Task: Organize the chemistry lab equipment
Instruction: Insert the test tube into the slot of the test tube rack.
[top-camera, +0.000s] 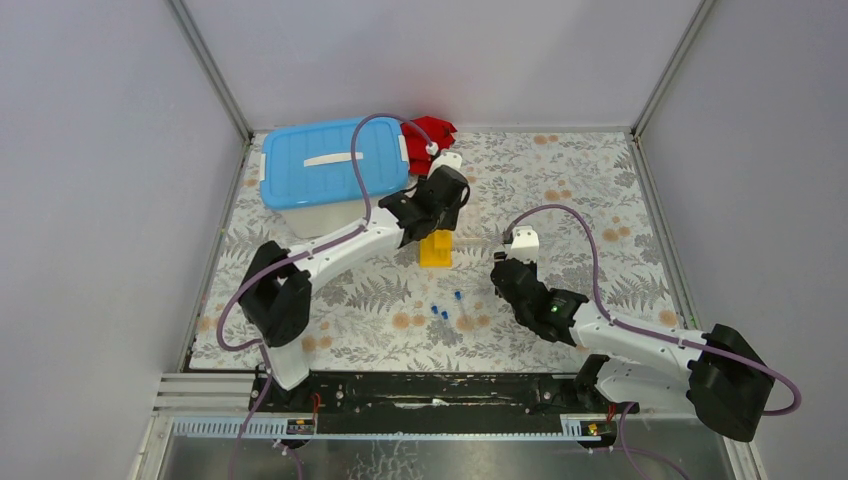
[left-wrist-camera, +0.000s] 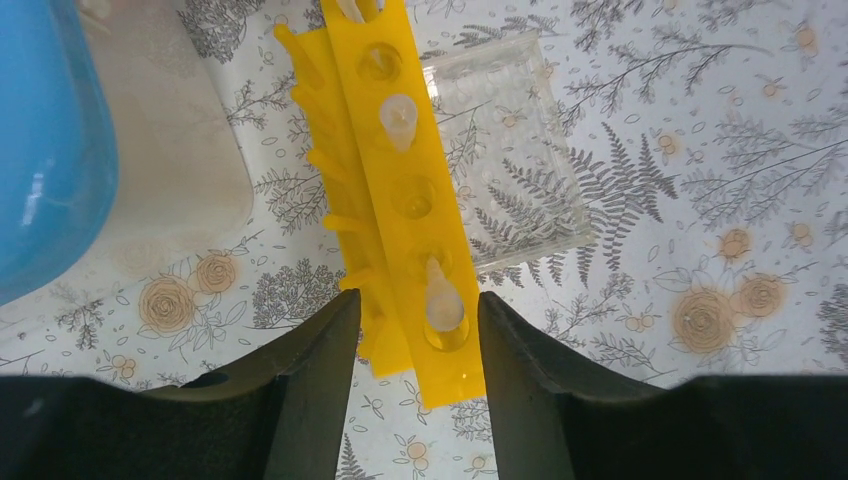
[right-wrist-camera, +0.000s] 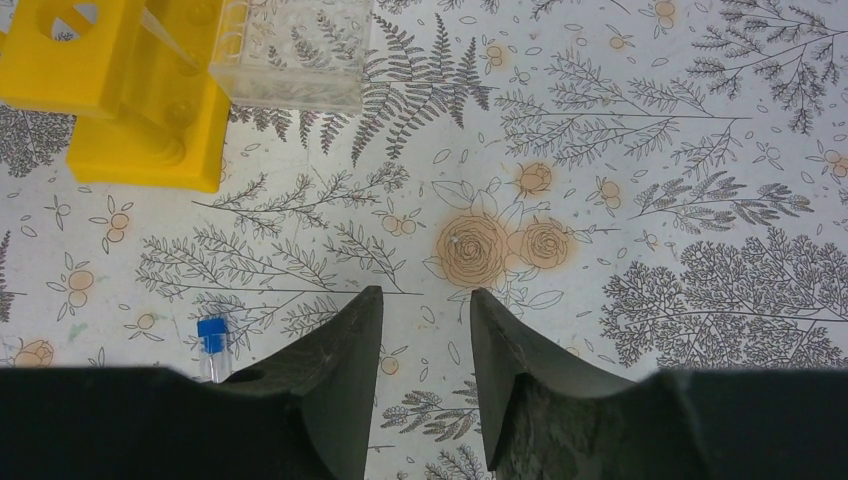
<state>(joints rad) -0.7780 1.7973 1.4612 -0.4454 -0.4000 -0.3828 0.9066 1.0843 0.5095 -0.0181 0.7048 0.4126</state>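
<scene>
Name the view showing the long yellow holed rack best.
Left wrist: the long yellow holed rack fills the middle, holes and seated tubes clear. Top external shows a partly hidden piece; right wrist only one end.

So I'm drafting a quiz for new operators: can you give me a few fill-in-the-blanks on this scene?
1. The white tub has a ___ lid.
2. The left gripper flanks a long holed rack coloured ___.
3. The right gripper is open and holds ___.
Missing words: blue; yellow; nothing.
</scene>
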